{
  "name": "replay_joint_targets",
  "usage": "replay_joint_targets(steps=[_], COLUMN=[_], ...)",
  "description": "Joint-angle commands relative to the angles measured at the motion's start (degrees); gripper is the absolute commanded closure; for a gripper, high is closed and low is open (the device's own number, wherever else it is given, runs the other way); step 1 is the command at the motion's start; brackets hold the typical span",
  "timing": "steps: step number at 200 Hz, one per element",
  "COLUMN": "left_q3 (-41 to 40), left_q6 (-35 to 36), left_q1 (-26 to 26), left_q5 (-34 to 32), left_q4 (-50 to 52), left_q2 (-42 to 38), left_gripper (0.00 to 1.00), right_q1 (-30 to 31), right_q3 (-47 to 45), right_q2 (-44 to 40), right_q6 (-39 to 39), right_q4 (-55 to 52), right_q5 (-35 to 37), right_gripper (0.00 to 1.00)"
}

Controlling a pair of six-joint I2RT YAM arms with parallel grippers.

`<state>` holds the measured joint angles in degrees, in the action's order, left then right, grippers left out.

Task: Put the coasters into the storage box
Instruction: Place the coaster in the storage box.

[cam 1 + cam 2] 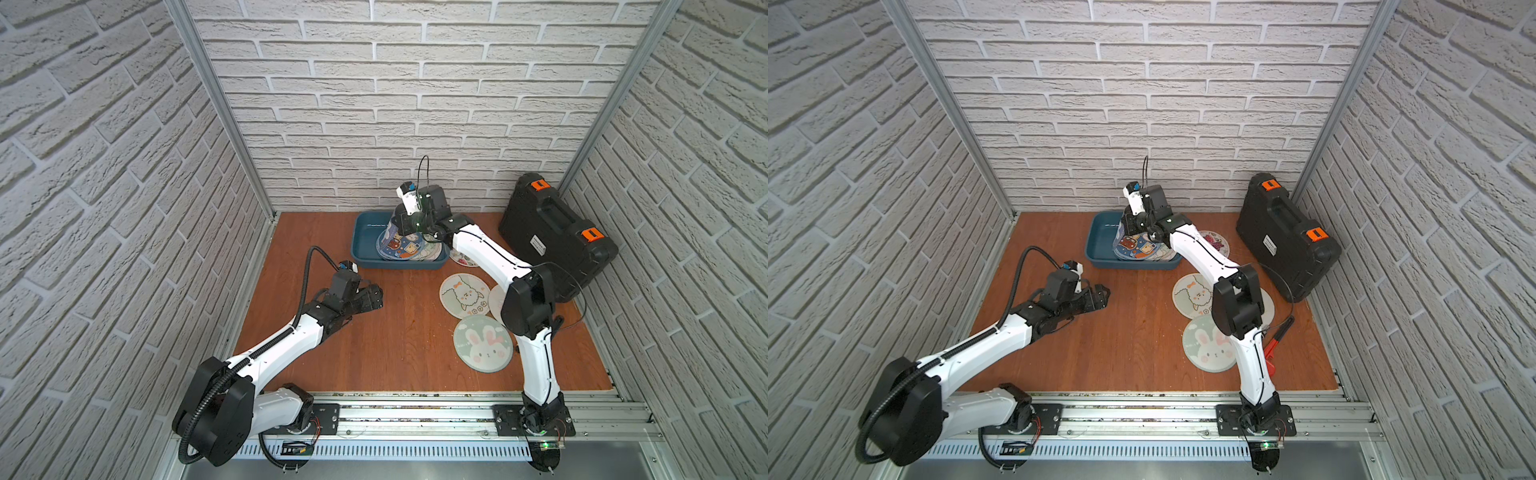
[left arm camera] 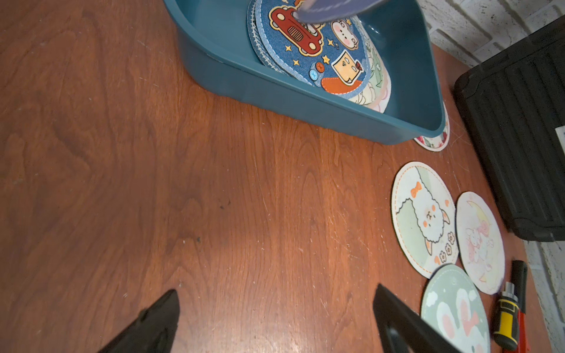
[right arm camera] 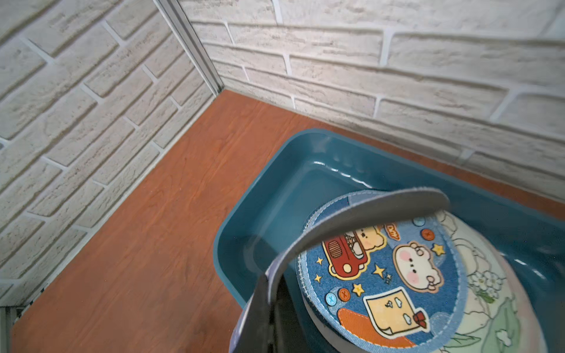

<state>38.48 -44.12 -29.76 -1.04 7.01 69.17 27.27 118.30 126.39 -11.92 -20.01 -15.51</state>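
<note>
The teal storage box (image 1: 365,232) (image 1: 1100,237) stands at the back of the wooden table and holds a stack of coasters (image 1: 405,247) (image 3: 382,284) topped by a blue one with a red car. My right gripper (image 1: 403,224) (image 3: 269,321) hangs over the box, shut on the rim of a curled blue coaster (image 3: 351,220) (image 2: 330,7). To the right on the table lie an alpaca coaster (image 1: 464,297), a green bunny coaster (image 1: 482,343) and a pale pink one (image 2: 480,241). A flowered coaster (image 1: 1217,243) is just right of the box. My left gripper (image 1: 376,297) (image 2: 276,290) is open over bare wood.
A black hard case (image 1: 552,232) with orange latches leans in the back right corner. A yellow-and-black screwdriver (image 2: 507,318) and a red tool (image 1: 1268,365) lie by the right wall. Brick walls close in three sides. My right arm crosses above the loose coasters.
</note>
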Motion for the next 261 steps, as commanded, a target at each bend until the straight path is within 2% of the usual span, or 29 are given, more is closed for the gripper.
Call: replay_joint_targets(steps=[1,23,42,84,124,156,214,261], left_q3=[-0.3,-0.3,-0.3,0.5,1.0,1.5,1.9,3.0], left_q6=[1.1,1.1,1.2,1.3,1.1,0.8,0.9,1.5], left_q1=[0.6,0.8,1.0,1.1,1.1,1.1,1.0,-0.3], left_q5=[0.0,0.1,0.3,1.0,1.9,2.8,2.9,2.5], left_q4=[-2.2,-2.2,-2.3,-3.0,-4.2,-4.7,-4.1,-3.6], left_q2=[0.6,1.0,1.4,3.3,5.3,6.4,6.4,7.9], left_gripper=[0.02,0.02,0.02,0.02,0.02,0.02,0.02,0.02], right_q1=[-0.1,-0.3,-1.2,-4.2,-6.3,-7.4,-7.7,-7.6], right_q3=[4.2,5.6,5.1,-2.2,-5.9,-6.3,-9.9,-16.3], right_q2=[2.4,5.4,6.7,7.1,8.2,9.4,6.3,-1.5], right_q6=[-1.0,-2.2,-3.7,-6.7,-8.7,-10.2,-10.1,-7.5], right_q4=[2.5,2.1,0.6,2.5,3.2,2.8,4.1,4.9], right_q5=[-3.6,-3.1,1.3,7.4,8.0,5.9,5.3,8.3], right_gripper=[0.94,0.94,0.94,0.93,0.92,0.89,0.65,0.51])
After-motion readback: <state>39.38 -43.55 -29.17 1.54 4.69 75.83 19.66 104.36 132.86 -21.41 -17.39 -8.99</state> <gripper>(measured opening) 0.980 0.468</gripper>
